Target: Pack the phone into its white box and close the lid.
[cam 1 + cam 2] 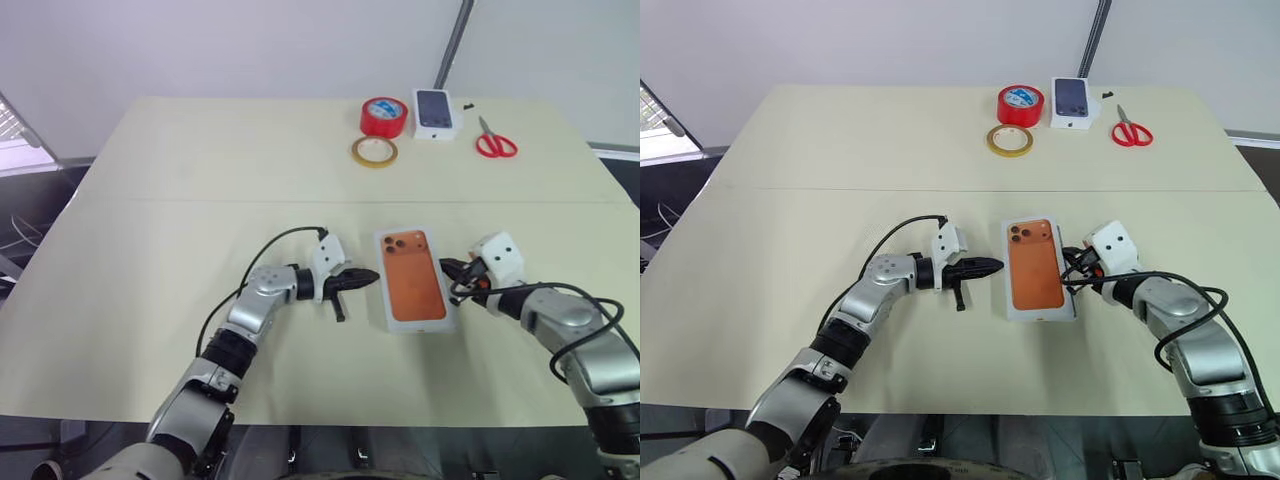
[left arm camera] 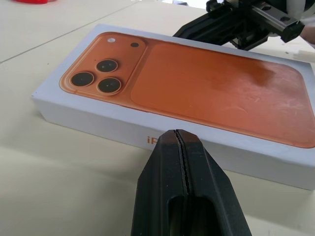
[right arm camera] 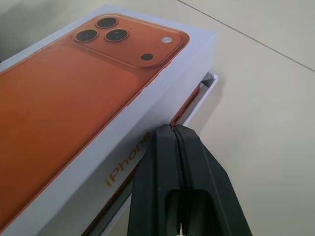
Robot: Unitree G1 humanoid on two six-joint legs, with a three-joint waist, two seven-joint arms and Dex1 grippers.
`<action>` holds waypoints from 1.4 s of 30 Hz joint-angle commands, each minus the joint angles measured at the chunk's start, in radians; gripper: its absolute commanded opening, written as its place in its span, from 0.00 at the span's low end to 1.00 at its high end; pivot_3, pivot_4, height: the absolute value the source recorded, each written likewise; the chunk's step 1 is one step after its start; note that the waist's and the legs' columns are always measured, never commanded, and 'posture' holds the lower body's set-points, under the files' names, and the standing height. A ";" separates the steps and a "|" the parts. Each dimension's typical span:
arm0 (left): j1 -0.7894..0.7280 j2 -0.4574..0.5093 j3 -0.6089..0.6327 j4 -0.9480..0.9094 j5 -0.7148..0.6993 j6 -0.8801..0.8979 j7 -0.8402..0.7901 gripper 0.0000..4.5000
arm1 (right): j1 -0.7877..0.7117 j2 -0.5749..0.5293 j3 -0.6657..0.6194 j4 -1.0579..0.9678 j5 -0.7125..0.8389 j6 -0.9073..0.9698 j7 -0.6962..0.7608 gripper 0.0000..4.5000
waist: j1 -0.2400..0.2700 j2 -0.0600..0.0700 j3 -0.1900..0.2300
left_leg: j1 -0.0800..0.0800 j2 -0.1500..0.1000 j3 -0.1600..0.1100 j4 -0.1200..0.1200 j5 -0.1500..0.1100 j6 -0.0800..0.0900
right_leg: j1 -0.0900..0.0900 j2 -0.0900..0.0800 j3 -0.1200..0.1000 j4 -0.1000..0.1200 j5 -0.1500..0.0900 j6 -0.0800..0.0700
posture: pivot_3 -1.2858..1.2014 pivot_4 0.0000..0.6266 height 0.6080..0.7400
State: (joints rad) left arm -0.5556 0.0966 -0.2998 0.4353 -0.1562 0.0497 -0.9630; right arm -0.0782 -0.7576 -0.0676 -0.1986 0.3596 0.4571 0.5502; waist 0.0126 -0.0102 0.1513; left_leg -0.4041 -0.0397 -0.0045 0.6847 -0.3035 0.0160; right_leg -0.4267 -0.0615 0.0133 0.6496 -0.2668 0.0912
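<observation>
so the lid (image 1: 412, 276) with the orange phone print sits askew on the white box (image 3: 209, 83), mid counter (image 1: 200, 180). Left gripper (image 1: 368, 279) and right gripper (image 1: 447, 266) flank it, both pressed together, holding nothing

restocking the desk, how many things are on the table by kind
tape rolls: 2 (red tape roll, tan tape ring)
phone boxes: 2 (orange-printed box, small white box)
scissors: 1 (red scissors)
total: 5
</observation>
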 commanded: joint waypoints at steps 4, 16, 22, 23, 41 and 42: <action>-0.039 -0.035 0.017 -0.017 -0.014 -0.021 -0.001 0.00 | 0.019 -0.003 -0.017 -0.050 -0.042 -0.003 0.019 0.01 | 0.000 0.000 0.000 | 0.000 0.000 0.000 0.000 0.000 0.000 | 0.000 0.000 0.000 0.000 0.000 0.000 | 0.52 0.24 1.00; -0.034 -0.029 0.035 -0.055 -0.024 0.008 0.008 0.00 | -0.002 -0.002 -0.036 -0.031 -0.085 -0.010 0.035 0.01 | -0.001 0.000 0.000 | 0.000 0.000 0.000 0.000 0.000 0.000 | 0.000 0.000 0.000 0.001 0.000 0.000 | 0.52 0.24 1.00; -0.014 0.033 0.018 -0.118 -0.021 0.079 -0.029 0.00 | -0.023 -0.006 -0.056 -0.019 -0.083 -0.015 0.052 0.01 | -0.001 0.000 0.000 | 0.000 0.000 0.000 0.000 0.000 0.000 | 0.000 0.000 0.000 0.001 0.000 0.000 | 0.52 0.24 1.00; -0.005 0.044 0.005 -0.125 -0.013 0.088 -0.039 0.00 | -0.027 -0.009 -0.060 -0.024 -0.077 -0.014 0.062 0.01 | -0.002 0.000 0.000 | 0.000 0.000 0.000 0.000 0.000 0.000 | 0.000 0.000 0.000 0.001 0.000 0.000 | 0.52 0.24 1.00; -0.011 -0.024 -0.047 -0.055 0.021 0.059 -0.027 0.00 | 0.045 -0.063 -0.112 -0.101 -0.054 0.008 0.194 0.01 | 0.000 0.000 0.000 | 0.000 0.000 0.000 0.000 0.000 0.000 | 0.000 0.000 0.000 0.001 0.000 0.000 | 0.52 0.24 1.00; -0.014 -0.028 -0.047 -0.055 0.023 0.053 -0.027 0.00 | 0.050 -0.059 -0.112 -0.108 -0.049 0.016 0.197 0.01 | 0.000 0.000 0.000 | 0.000 0.000 0.000 0.000 0.000 0.000 | 0.000 0.000 0.000 0.001 0.000 0.000 | 0.52 0.24 1.00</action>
State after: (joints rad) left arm -0.5475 0.0869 -0.3419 0.3977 -0.1304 0.1246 -0.9897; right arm -0.0329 -0.8054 -0.1668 -0.2575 0.2984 0.4737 0.7347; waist 0.0129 -0.0097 0.1511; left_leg -0.4038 -0.0400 -0.0045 0.6848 -0.3034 0.0158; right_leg -0.4267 -0.0615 0.0133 0.6502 -0.2668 0.0912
